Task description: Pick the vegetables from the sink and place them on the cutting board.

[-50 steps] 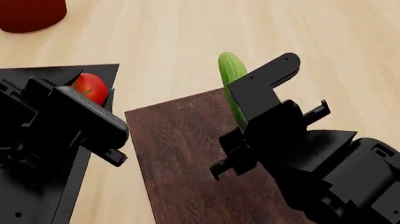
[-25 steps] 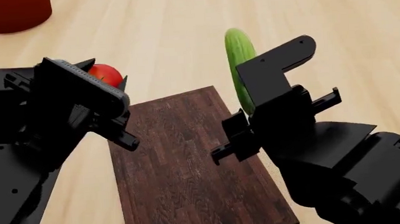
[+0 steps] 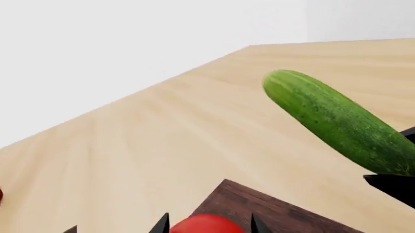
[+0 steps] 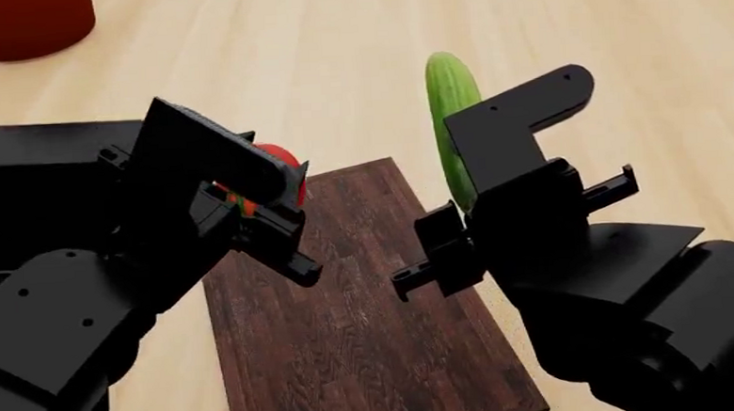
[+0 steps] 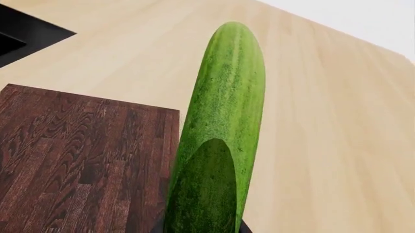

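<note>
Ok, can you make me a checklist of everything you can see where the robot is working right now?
Surface: light wooden counter, with the black sink set into it at the left.
Job's things: tomato held over the far left corner of the cutting board; cucumber held in the air by the board's right edge. Nothing lies on the board yet.
Clutter: red vessel at the far left of the counter.
Grippers: left gripper shut on the tomato; right gripper shut on the cucumber.
Cables: nothing seen.
Surroundings: plain white wall behind the counter.
</note>
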`<state>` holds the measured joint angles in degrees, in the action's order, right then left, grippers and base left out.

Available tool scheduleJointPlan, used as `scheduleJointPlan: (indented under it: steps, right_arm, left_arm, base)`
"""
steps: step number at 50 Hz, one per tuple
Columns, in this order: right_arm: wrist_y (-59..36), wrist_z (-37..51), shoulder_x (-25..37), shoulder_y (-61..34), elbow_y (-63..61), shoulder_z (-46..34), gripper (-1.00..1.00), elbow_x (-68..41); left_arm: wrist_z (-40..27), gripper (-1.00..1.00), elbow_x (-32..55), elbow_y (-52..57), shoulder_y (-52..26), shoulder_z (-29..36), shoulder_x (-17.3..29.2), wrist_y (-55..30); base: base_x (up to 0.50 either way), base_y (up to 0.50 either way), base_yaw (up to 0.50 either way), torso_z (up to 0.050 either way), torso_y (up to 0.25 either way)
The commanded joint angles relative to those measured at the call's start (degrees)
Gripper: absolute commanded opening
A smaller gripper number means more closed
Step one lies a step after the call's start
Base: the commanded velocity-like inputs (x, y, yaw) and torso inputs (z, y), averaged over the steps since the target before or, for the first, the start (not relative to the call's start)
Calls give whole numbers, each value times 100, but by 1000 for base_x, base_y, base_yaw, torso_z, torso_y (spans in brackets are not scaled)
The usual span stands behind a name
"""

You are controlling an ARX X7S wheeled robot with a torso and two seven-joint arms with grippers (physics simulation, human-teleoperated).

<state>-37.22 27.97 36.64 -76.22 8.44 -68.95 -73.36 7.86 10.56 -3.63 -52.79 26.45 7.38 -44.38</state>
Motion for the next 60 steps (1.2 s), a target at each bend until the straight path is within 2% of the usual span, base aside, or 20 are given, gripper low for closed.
scheduleJointPlan:
  steps: [1,20,52,53,60]
  right_arm:
    - [-31,-5,8,-12,-38,91,-100,138]
    - [-3,21,35,17,-39,148,-100,95]
    - [54,-1,11,82,3,183,-100,97]
    - [59,-1,12,88,5,185,-100,98]
    - [67,-13,-6,93,25,185,-100,109]
  left_arm:
    - [-67,-100,196,-397,99,10,-126,140]
    - [-140,-100,122,-842,338,300,-89,283]
    - [-297,-100,167,-1211,326,392,-50,392]
    - [-303,100,162,-1266,318,389,-45,413]
    - [-350,100,201,-1147,323,379,-26,371]
  base:
    - [0,0,0,0,0]
    - [0,0,0,1,1]
    - [0,0,0,0,1]
    - [0,0,0,0,0]
    - [0,0,0,0,0]
